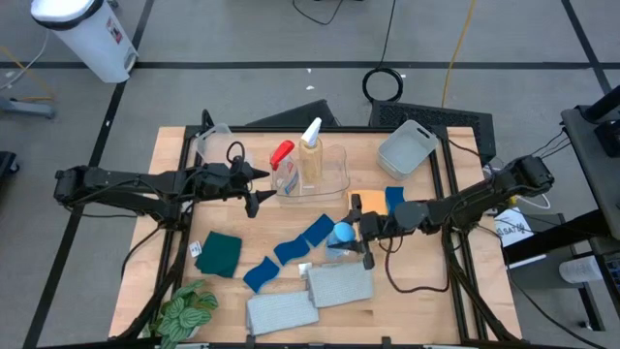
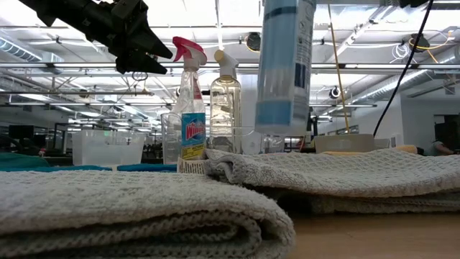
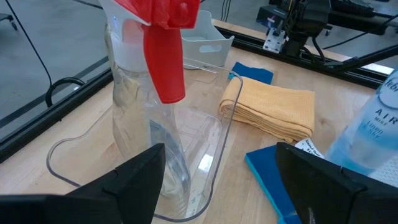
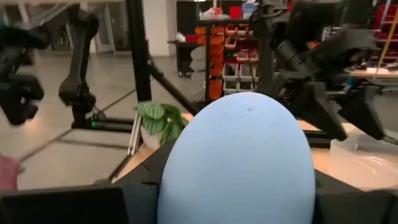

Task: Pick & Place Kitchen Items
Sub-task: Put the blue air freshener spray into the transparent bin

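Observation:
My right gripper (image 1: 363,235) is shut on the blue-capped bottle (image 1: 341,236), which hangs upright (image 2: 286,65) above the grey folded towels (image 2: 338,173); its blue cap (image 4: 239,155) fills the right wrist view. My left gripper (image 3: 224,186) stands open beside the clear tub (image 1: 334,184), level with the red-trigger bottle (image 3: 149,93). That bottle and the white-trigger bottle (image 1: 312,145) stand upright in the tub. Blue cloths (image 1: 315,233), a teal cloth (image 1: 221,254), an orange folded cloth and a blue sponge (image 1: 395,199) lie flat on the table. My right gripper has the blue-capped bottle between its two fingers, at the side of its body (image 1: 351,236) below the cap. The fingers come in level from the table's right. The cap hides the place of contact in the wrist view. The bottle hangs upright, its base (image 2: 282,129) clear of the towels.
A grey tub (image 1: 407,147) stands at the back right and another clear tub (image 1: 218,145) at the back left. A green leafy plant (image 1: 184,312) sits at the near left corner. Two grey towels (image 1: 339,284) lie near the front edge.

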Robot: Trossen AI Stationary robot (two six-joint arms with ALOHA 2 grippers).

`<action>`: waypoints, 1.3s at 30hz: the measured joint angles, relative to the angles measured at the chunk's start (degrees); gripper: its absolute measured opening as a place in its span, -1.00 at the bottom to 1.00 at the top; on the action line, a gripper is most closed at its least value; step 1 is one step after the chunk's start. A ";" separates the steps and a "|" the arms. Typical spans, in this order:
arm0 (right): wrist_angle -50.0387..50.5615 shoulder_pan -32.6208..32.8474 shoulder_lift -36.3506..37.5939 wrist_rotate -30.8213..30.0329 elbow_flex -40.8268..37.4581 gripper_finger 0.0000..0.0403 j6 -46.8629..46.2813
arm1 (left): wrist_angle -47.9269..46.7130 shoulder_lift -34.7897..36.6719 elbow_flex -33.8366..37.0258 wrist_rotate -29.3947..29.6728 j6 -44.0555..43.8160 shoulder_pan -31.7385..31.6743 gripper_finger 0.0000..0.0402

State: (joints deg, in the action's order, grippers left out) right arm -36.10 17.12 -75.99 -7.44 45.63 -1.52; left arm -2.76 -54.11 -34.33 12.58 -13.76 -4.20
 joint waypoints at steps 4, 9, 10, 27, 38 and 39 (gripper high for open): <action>-0.11 -2.02 1.44 -0.04 0.00 -0.21 -3.67 | 0.00 0.00 0.00 0.00 0.00 0.00 0.53; -0.97 -4.91 1.51 -0.01 0.02 -0.21 -6.33 | 0.00 0.00 0.00 -0.02 -0.01 0.01 0.53; -1.15 -5.54 1.52 0.00 0.02 -0.21 -6.94 | 0.00 0.00 0.00 -0.02 0.00 0.02 0.53; -3.62 -13.61 1.58 0.20 0.02 -0.21 -8.52 | 0.00 0.00 0.00 -0.01 0.00 0.00 0.53; -1.90 -17.12 1.58 0.13 4.90 -0.21 -5.56 | 0.00 0.00 0.00 -0.02 0.00 0.02 0.53; -1.12 -17.43 1.58 0.10 5.69 -0.21 -5.05 | 0.00 0.00 0.00 -0.02 0.00 0.00 0.53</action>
State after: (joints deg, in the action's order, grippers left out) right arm -37.21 -0.31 -74.41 -7.34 51.32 -6.57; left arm -2.76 -54.11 -34.33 12.56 -13.76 -4.21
